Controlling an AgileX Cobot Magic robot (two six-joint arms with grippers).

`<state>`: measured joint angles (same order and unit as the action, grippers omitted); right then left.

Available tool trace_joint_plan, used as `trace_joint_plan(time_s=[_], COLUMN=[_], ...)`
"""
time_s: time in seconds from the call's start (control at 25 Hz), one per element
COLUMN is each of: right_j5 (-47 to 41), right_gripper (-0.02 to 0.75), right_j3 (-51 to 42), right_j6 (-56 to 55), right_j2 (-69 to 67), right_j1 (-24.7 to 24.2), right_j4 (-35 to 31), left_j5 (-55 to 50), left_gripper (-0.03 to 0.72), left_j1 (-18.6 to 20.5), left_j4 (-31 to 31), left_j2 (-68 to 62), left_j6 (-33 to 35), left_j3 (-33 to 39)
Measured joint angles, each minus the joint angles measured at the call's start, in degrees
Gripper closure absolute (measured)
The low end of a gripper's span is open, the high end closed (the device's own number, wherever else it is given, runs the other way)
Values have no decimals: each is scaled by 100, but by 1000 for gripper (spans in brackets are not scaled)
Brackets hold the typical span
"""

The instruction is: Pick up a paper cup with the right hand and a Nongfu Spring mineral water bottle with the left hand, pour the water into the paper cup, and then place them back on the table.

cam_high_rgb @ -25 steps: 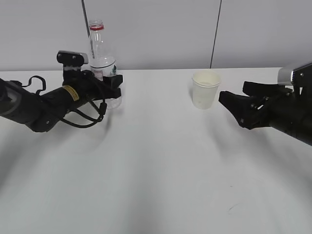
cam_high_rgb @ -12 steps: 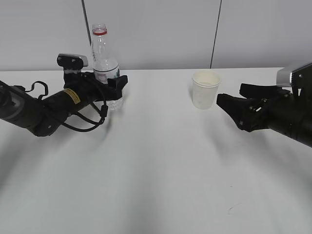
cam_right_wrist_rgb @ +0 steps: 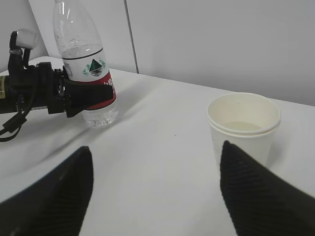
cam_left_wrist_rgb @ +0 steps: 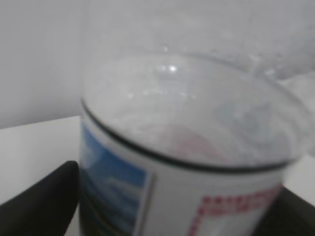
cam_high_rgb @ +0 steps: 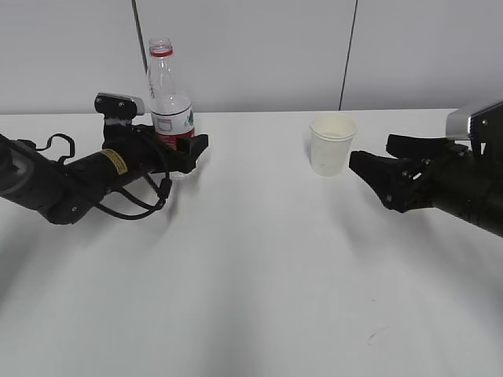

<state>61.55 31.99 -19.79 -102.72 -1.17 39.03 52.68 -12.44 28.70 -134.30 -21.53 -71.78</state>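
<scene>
The water bottle (cam_high_rgb: 169, 98) stands upright at the back left of the white table (cam_high_rgb: 259, 259), cap off, red neck ring on top. My left gripper (cam_high_rgb: 189, 149) has a finger on each side of its red-and-white label and is shut on it. The left wrist view shows the bottle (cam_left_wrist_rgb: 187, 147) filling the frame between the black fingers (cam_left_wrist_rgb: 39, 201). The paper cup (cam_high_rgb: 332, 144) stands at the back right. My right gripper (cam_high_rgb: 371, 155) is open and empty just to its right, not touching. In the right wrist view the cup (cam_right_wrist_rgb: 243, 130) sits ahead, next to the right finger (cam_right_wrist_rgb: 266, 196).
A grey wall with two dark vertical seams runs behind the table's far edge. The right wrist view shows the left arm (cam_right_wrist_rgb: 34, 88) reaching to the bottle (cam_right_wrist_rgb: 86, 64) from the left. Bare tabletop lies between bottle and cup and in front.
My left gripper has shifted a little right and lower around the bottle, and the red label band now shows. My right gripper has crept slightly left toward the cup.
</scene>
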Motion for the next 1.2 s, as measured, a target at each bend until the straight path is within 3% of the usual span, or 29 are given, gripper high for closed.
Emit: trace_joint_plan(time_s=[0.64, 0.92, 1.2], right_j5=[-235, -1108, -2441], right_gripper=[144, 146, 151], right_j3=[0, 177, 1071], right_j6=[-28, -506, -1638], right_j2=[0, 36, 607], right_j1=[0, 0, 0], right_j4=[0, -135, 680], left_j5=[-399, -1857, -2949], left_gripper=[101, 101, 101], left_j1=[68, 49, -57], left_j4=[84, 91, 91], left_j2=[1384, 3010, 4242], left_j6=[0, 0, 0], left_j3=[2002, 2356, 2361])
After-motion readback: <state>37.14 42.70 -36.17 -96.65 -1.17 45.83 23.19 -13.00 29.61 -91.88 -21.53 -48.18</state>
